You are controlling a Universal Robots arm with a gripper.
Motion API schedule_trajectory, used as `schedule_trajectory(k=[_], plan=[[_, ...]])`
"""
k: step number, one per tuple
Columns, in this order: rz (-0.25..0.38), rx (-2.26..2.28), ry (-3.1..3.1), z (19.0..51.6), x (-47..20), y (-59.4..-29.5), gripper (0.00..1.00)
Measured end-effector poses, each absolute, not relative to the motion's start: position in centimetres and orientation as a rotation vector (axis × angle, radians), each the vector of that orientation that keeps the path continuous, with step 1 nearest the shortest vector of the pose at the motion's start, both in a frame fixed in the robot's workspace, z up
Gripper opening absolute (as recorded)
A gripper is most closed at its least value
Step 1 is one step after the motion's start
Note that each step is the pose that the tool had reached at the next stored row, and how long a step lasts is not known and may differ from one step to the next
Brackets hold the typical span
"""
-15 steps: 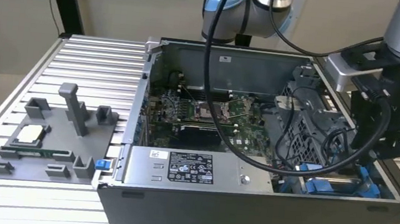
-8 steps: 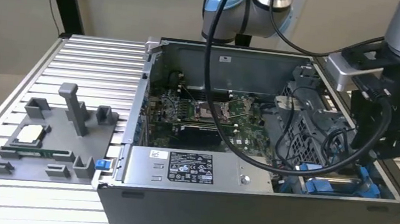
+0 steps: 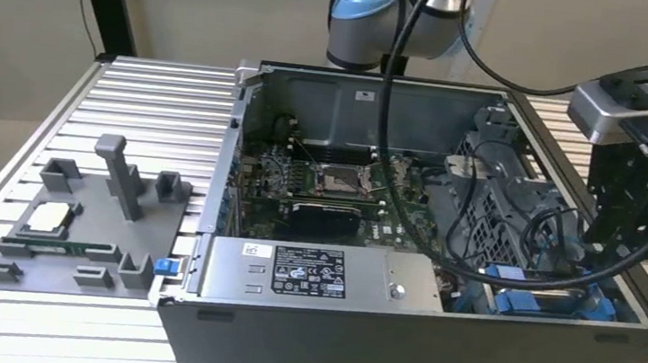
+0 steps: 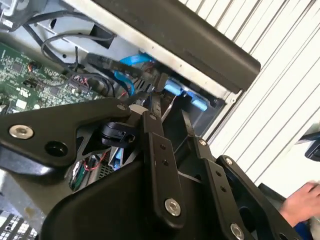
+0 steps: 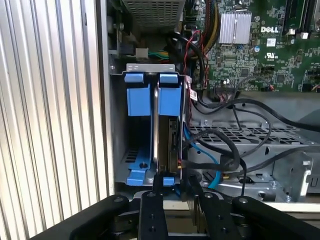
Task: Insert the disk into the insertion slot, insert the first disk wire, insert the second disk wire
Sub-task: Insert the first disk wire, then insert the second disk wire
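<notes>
The disk (image 5: 169, 102), clipped in its blue frame, stands edge-on inside the insertion slot (image 5: 150, 67), a grey bay with blue tabs at the case's front corner on the exterior view's right (image 3: 546, 304). My gripper (image 5: 175, 181) has one black finger on each side of the disk's near end and is open. In the second wrist view the gripper (image 4: 170, 97) reaches down to the blue frame end (image 4: 176, 90). A blue cable (image 5: 201, 156) and black wires (image 5: 235, 150) hang loose beside the bay. The neighbouring bay holds an empty blue frame (image 5: 137, 97).
The open case holds a green motherboard (image 3: 324, 181) and a grey labelled power-supply box (image 3: 314, 275). A grey fixture (image 3: 90, 229) with parts sits on the ribbed table (image 3: 152, 100) at the exterior view's left. A person's hand (image 4: 300, 200) shows beside the case.
</notes>
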State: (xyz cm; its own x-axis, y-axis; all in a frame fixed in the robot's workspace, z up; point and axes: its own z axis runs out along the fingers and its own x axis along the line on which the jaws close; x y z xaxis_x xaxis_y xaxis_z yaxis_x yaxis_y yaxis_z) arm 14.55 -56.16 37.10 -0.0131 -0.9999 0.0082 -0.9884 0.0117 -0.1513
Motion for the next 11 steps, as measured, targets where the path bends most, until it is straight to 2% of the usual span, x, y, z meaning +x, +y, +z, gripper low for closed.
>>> schedule_trajectory(k=[7,11], plan=[[-0.125,-2.158,2.185,37.1,17.3,-56.2,1.00],[-0.056,-2.192,2.218,37.1,18.0,-56.2,1.00]])
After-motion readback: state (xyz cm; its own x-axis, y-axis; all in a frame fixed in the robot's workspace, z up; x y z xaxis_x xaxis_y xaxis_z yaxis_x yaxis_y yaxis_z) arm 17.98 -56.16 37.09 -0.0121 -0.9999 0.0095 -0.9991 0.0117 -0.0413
